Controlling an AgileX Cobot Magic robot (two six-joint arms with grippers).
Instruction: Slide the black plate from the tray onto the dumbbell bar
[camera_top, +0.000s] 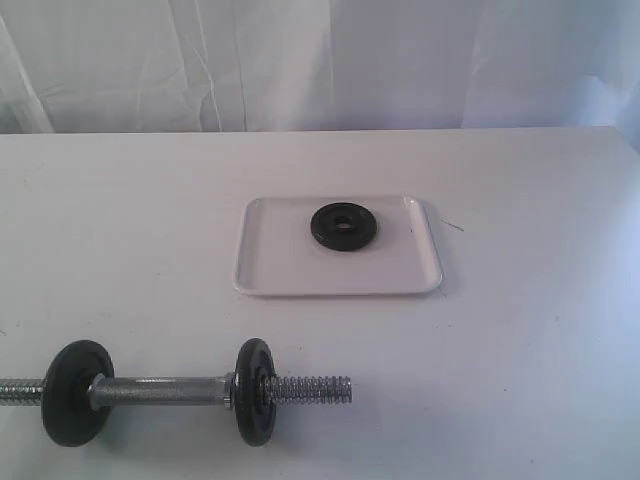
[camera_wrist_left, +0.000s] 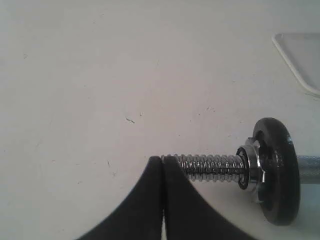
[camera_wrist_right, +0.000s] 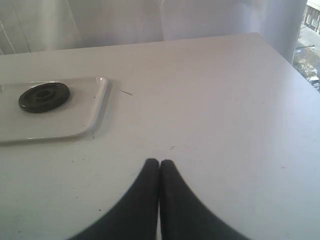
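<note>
The plate (camera_top: 344, 224) is black, the tray (camera_top: 280, 275) white, the bar (camera_top: 160, 390) shiny chrome with spiral-threaded ends, the table (camera_top: 520, 380) white, the fingers (camera_wrist_right: 142, 200) black.

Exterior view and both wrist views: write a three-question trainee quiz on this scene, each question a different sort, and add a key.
1. True or false: the black plate lies flat in the tray.
2. How many discs sit on the dumbbell bar? A one, B two, C three.
3. Fill in: the left tool and the right tool are both ___.
Key: 1 true; 2 B; 3 shut.
</note>
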